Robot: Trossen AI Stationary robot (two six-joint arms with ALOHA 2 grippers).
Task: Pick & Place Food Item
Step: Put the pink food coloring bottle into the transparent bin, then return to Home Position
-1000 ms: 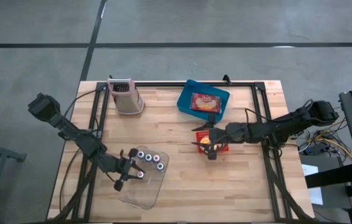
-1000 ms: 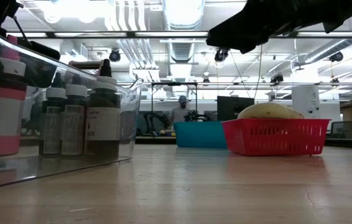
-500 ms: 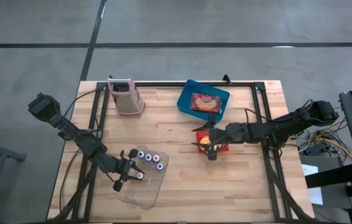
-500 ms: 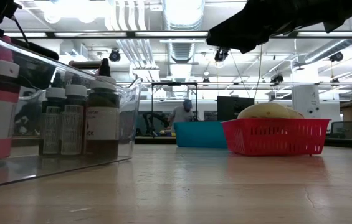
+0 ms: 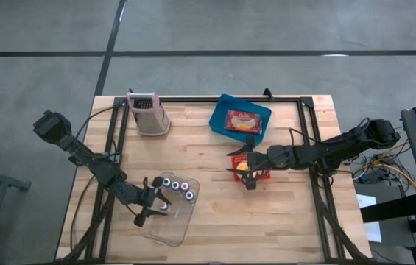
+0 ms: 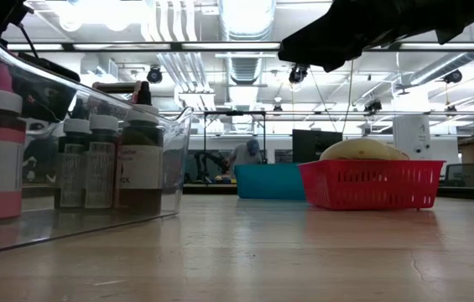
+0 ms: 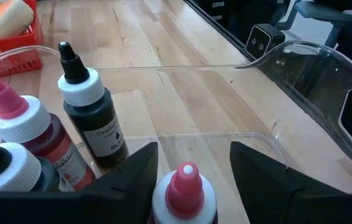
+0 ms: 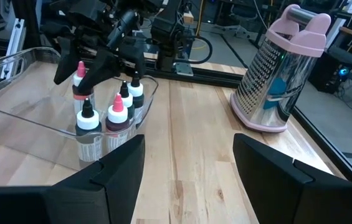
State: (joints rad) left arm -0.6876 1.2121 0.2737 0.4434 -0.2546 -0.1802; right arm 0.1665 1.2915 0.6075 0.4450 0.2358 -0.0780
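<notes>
Currently left gripper spread around the pink-capped bottle in the clear bin; right gripper spread over the red basket.

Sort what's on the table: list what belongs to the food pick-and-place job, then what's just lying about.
Job:
left gripper
pink-capped bottle
clear bin
other dropper bottles

Lying about:
cheese grater
blue tray with snack packet
red basket
right gripper, hovering there
</notes>
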